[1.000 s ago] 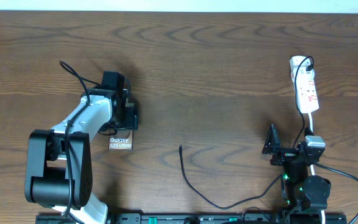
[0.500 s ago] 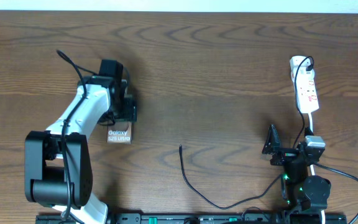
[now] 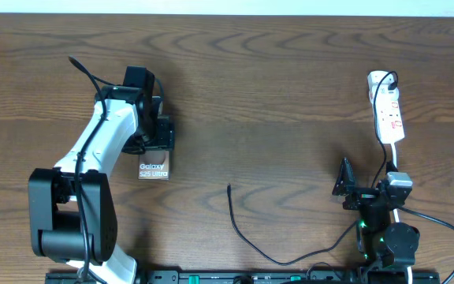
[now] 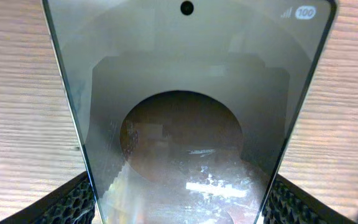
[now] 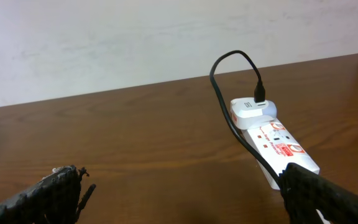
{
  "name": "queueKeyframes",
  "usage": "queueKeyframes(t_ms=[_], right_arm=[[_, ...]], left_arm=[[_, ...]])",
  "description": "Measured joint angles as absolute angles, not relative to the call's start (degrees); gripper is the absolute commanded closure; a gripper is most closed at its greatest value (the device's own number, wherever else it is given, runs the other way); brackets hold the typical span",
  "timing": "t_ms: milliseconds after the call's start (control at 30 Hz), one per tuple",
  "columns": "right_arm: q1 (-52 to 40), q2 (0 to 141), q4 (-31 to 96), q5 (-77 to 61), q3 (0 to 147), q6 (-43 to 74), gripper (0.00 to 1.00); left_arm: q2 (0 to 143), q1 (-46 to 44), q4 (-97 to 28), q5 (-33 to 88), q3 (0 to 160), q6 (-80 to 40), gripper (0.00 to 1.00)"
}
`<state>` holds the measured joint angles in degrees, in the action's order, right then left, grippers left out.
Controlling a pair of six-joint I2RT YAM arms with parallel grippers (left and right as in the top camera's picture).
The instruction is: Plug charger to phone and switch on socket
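Observation:
The phone (image 3: pixel 153 167) is a dark slab with white "Galaxy S25 Ultra" lettering, held around its middle by my left gripper (image 3: pixel 158 138), which is shut on it. In the left wrist view the phone's glossy face (image 4: pixel 185 112) fills the frame between the two fingers. The charger cable (image 3: pixel 247 237) lies loose on the table, its connector tip (image 3: pixel 228 188) free at centre. It runs to the white adapter (image 5: pixel 252 109) plugged into the socket (image 3: pixel 388 117) at the right. My right gripper (image 3: pixel 361 193) is open and empty, in front of the socket (image 5: pixel 278 146).
The white cord of the socket (image 3: pixel 396 162) runs down beside my right arm. Thick black arm cables (image 3: pixel 440 225) loop at the lower right. A black rail (image 3: pixel 235 278) lines the table's front edge. A pale wall (image 5: pixel 166 37) stands behind the table.
My left gripper has moved away from the front edge with the phone in it, and the phone has shifted slightly that way. The right arm and charger have not moved.

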<state>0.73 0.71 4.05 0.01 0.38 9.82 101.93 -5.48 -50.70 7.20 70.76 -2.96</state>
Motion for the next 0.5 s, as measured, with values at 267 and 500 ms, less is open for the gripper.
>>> queueKeyframes(t_ms=[267,500], right_arm=[[0.7,0.7,4.1,0.0,0.4,9.8,0.01],[0.7,0.7,4.1,0.0,0.4,9.8,0.01]], left_arm=[[101.9,-5.5,-50.5,8.3,70.8,-3.0,0.93],[101.9,-5.5,-48.6,4.1,70.6,-3.0,0.93]])
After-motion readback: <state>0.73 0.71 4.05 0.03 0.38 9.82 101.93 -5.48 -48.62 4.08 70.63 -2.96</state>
